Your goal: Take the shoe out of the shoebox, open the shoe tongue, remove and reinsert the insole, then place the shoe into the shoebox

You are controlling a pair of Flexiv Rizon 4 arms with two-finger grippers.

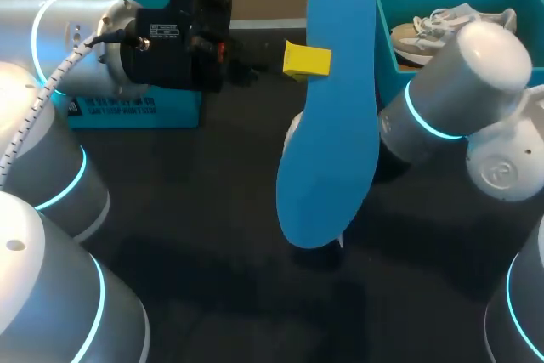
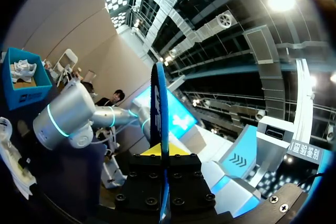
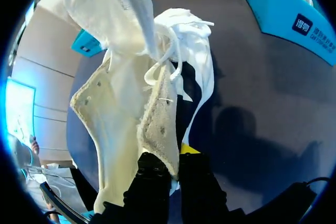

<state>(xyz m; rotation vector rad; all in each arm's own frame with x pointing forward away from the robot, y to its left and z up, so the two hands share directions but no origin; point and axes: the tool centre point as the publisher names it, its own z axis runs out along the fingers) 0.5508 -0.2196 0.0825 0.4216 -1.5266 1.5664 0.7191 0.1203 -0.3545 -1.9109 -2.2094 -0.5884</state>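
Note:
In the head view a large blue insole (image 1: 330, 116) stands on end above the table's middle, with my left gripper (image 1: 306, 61) shut on its left edge. The left wrist view shows the insole (image 2: 159, 103) edge-on between the fingers of that gripper (image 2: 163, 157). The white shoe (image 3: 131, 114) hangs with its laces loose and its tongue pulled open, and my right gripper (image 3: 176, 170) is shut on the rim of its opening. In the head view the insole hides most of the shoe (image 1: 293, 131) and the right gripper.
A teal shoebox (image 1: 387, 48) at the back right holds another pale shoe (image 1: 433, 30). A second teal box (image 1: 136, 110) sits at the back left behind my left arm. The dark table (image 1: 212, 210) lies below the insole.

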